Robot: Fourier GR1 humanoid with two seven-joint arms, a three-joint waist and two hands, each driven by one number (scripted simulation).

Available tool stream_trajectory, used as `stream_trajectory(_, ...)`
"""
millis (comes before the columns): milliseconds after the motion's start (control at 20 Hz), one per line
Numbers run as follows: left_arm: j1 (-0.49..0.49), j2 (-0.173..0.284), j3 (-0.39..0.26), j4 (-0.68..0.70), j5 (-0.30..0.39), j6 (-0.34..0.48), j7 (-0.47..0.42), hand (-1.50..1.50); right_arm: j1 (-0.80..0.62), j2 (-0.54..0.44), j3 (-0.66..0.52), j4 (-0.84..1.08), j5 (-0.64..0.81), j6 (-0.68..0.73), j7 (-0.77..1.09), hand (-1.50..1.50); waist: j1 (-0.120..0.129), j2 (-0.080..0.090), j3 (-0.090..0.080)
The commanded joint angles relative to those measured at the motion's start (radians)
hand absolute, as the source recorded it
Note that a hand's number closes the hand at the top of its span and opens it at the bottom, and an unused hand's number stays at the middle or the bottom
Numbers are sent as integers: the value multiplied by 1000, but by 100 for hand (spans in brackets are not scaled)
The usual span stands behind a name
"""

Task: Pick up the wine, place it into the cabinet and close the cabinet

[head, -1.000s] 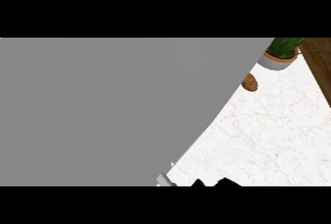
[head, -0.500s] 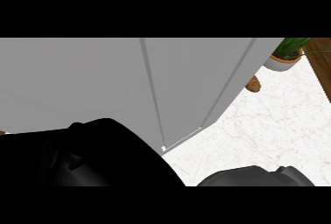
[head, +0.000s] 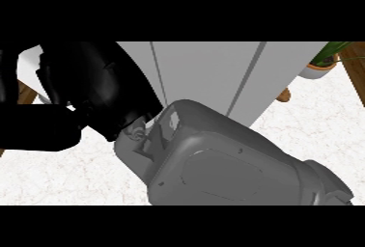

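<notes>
A big black hand (head: 92, 91) fills the upper left of the head view, very close to the camera. It sits at the end of a grey forearm (head: 228, 169) that comes in from the lower right, so I take it for my right hand. It hangs in front of the grey cabinet (head: 203, 72), whose front shows two upright seams. The wine shows nowhere; the hand and forearm hide much of the scene. My left hand does not show.
White marble counter (head: 57, 178) spreads below and to the right of the cabinet. A potted plant (head: 324, 60) stands at the back right, a small brown object (head: 284, 95) beside the cabinet's corner. A wooden strip (head: 354, 67) runs along the right edge.
The view has shifted; the cabinet front now sits higher and smaller. The black hand has risen from the lower left to the upper left, and the grey forearm has come far into view.
</notes>
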Motion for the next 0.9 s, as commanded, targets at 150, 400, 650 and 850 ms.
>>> stream_trajectory(150, -8, 44, 108, 33, 81, -52, 55, 150, -74, 1, -130, 369, -56, 69, -199, 150, 1, 8, 1)
stream_trajectory(400, 14, 2, 100, 34, 34, -66, 42, 150, -66, -52, -155, 506, -51, 106, -307, 150, -3, 10, 0)
stream_trajectory(650, -12, 7, 102, 5, 67, -25, 65, 150, -3, -65, -118, 552, -28, 105, -376, 150, -5, 23, 1)
stream_trajectory(850, -12, 8, 116, 3, 81, -17, 72, 150, 37, -116, -124, 533, -23, 126, -399, 150, -23, 17, 1)
